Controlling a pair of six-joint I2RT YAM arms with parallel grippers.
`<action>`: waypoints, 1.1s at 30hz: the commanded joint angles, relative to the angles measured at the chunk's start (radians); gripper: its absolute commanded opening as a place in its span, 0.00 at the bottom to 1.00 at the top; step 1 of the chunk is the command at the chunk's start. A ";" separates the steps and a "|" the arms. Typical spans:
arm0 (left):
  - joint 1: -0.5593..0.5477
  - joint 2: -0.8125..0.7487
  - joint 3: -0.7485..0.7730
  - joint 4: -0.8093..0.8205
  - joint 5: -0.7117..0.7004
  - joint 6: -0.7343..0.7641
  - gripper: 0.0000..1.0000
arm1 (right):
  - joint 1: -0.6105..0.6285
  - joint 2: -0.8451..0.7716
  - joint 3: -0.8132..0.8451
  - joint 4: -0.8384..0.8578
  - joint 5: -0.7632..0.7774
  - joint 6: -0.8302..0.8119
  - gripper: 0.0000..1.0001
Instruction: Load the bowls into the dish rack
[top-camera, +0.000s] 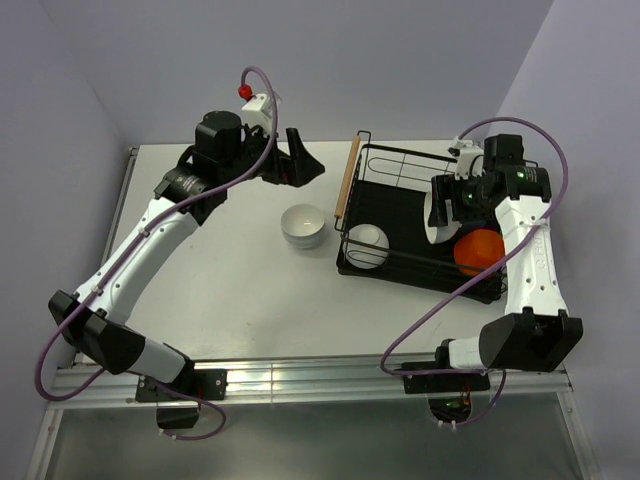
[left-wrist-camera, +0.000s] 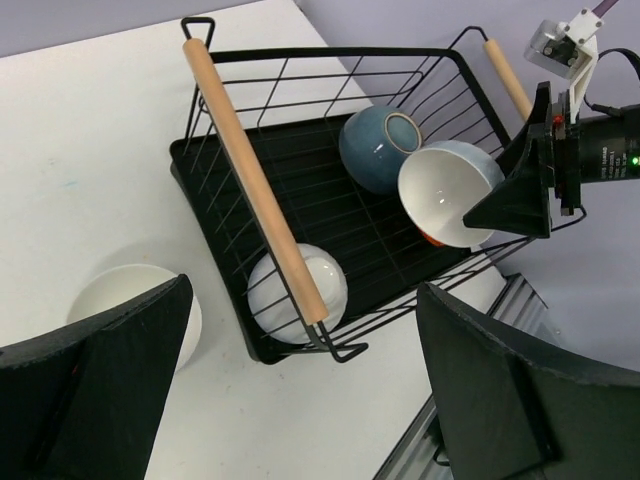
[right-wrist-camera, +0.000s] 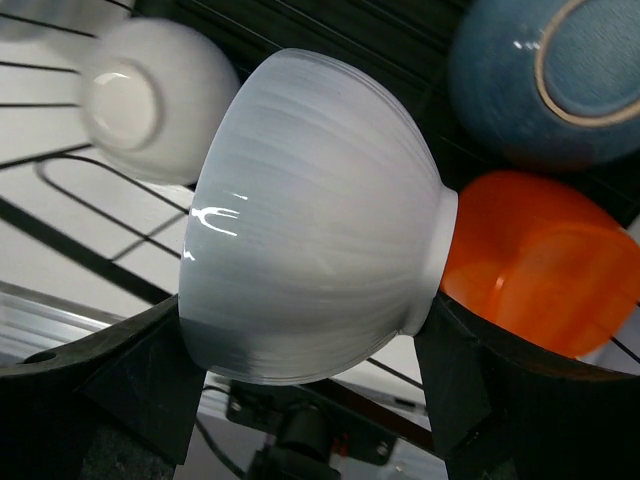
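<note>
White bowl (right-wrist-camera: 310, 220), glossy and faintly ribbed, held on its side in the clenched right pincer (top-camera: 447, 200) above the dish rack (left-wrist-camera: 310, 180), rim toward one finger (right-wrist-camera: 130, 390) and foot ring toward the other. The exact contact lies under the bowl and cannot be made out. Just past the foot ring sits the orange bowl (right-wrist-camera: 540, 265), and farther out from the pincer the blue bowl (right-wrist-camera: 545, 80) leans on edge, both inside the rack. On the rim side of the pincer, near the rack's wooden handle (left-wrist-camera: 255, 180), a second white bowl (right-wrist-camera: 150, 100) lies in the rack. Outside the rack, beyond that handle and well apart from the right pincer, what appears to be a stack of white bowls (top-camera: 303, 225) waits on the table (top-camera: 230, 290). The left pincer (top-camera: 303, 160) hangs above the table with its jaws spread wide and nothing between them, nearer the stack than the rack. Handling, as a judgement: the bowl looks like glazed ceramic, hence rigid, fairly heavy for its size, slick, and prone to chipping against wire or neighbouring bowls. The wall at the rim, one finger inside and one outside, offers the surest hold. Release should come only once the rim rests between wires, clear of the orange bowl.
</note>
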 joint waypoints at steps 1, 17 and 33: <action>0.013 -0.042 0.030 -0.031 -0.039 0.049 0.99 | 0.013 0.013 0.043 -0.022 0.138 -0.077 0.00; 0.096 -0.083 -0.011 -0.039 -0.036 0.030 0.99 | 0.289 -0.024 -0.250 0.315 0.551 -0.304 0.00; 0.105 -0.076 -0.010 -0.039 -0.022 0.020 0.99 | 0.343 -0.038 -0.336 0.404 0.529 -0.530 0.00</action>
